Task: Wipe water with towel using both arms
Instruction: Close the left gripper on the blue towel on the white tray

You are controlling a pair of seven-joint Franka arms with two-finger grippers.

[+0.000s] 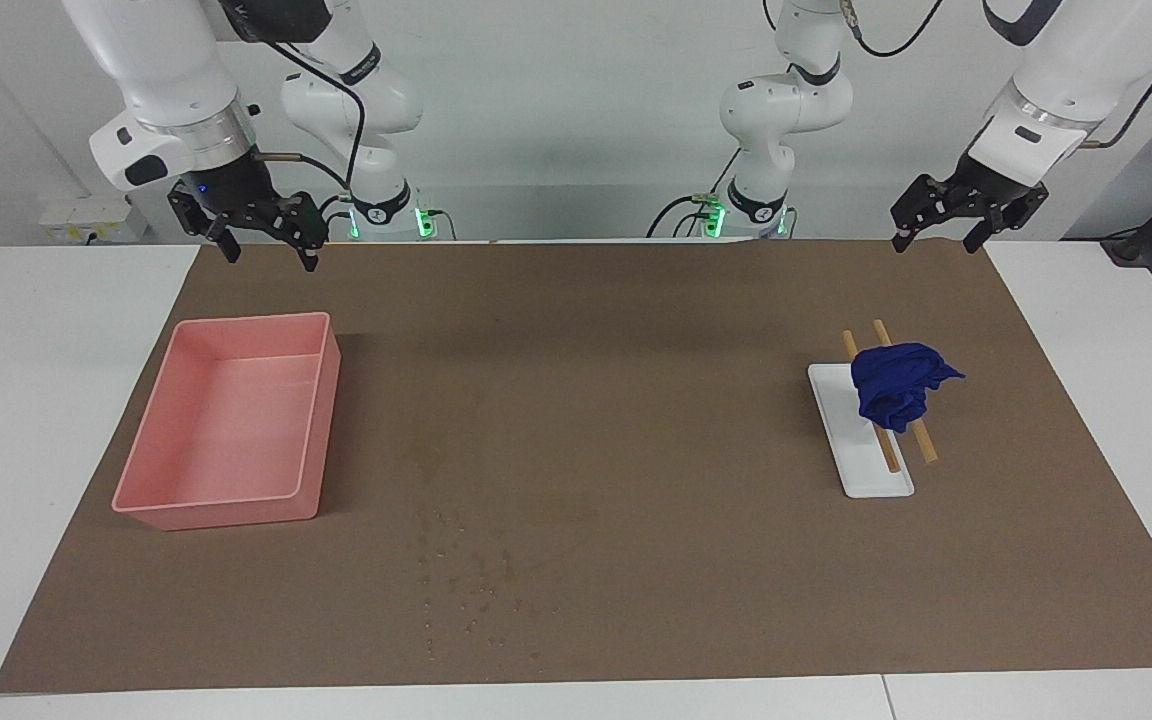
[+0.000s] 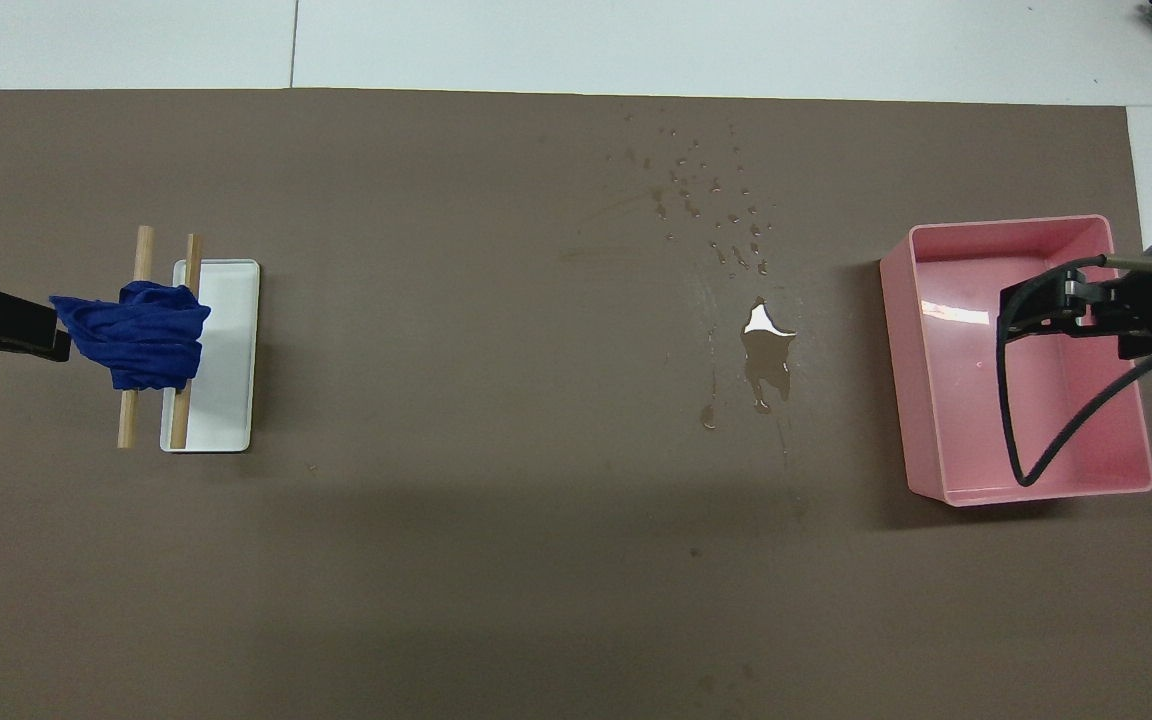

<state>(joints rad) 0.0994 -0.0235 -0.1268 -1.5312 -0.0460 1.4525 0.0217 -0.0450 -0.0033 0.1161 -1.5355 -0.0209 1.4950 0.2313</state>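
Left gripper [image 1: 936, 238] hung open, empty, near the towel; right gripper [image 1: 269, 245] likewise, near the pink tray [image 1: 321, 400]; towel [image 1: 898, 383] draped over two wooden rods [image 1: 924, 441], one on a white tray [image 1: 871, 478] and one beside it; water [image 2: 726, 235] dotted the mat's outer edge.

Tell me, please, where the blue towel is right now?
The towel is draped over two wooden sticks, one on a white tray and one beside it, toward the left arm's end of the table.

The towel [image 1: 898, 385] is soft blue cloth on wooden rods [image 1: 911, 420]. The tray [image 1: 236, 425] looks like smooth pink plastic; the mat [image 1: 636, 400] is matt brown.
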